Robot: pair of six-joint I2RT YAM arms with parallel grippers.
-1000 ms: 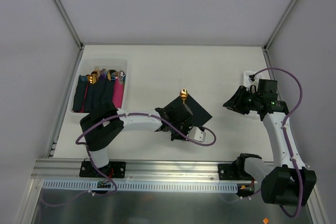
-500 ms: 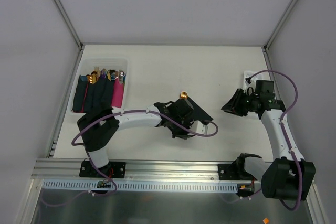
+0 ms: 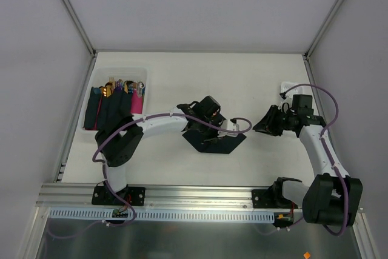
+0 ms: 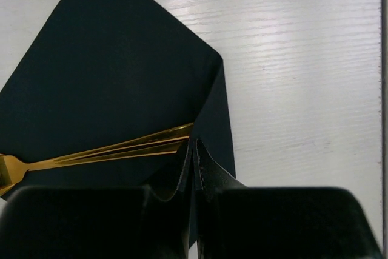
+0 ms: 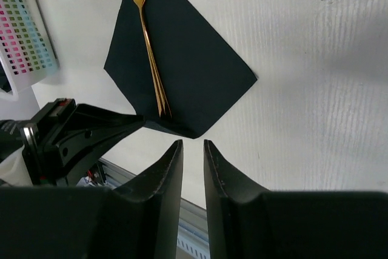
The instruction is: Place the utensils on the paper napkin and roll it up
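In the left wrist view the gold fork point(image 4: 109, 153) loses its head past the left edge, and the paper napkin point(image 4: 115, 71) corner vanishes between the pads of the left claw point(image 4: 193, 150). From overhead the left arm point(image 3: 163, 127) covers the fork and most of the napkin. The cutlery point(image 3: 124, 86) in the bin point(image 3: 121, 72) is too small to sort.

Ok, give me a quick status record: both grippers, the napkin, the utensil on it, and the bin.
left gripper: shut, pinching one corner of the paper napkin, lifting and folding it
right gripper: narrowly open, empty, beside the napkin, not touching it
gold fork: lying on the napkin, handle end at the folded corner
white bin: far left, cutlery and folded napkins inside
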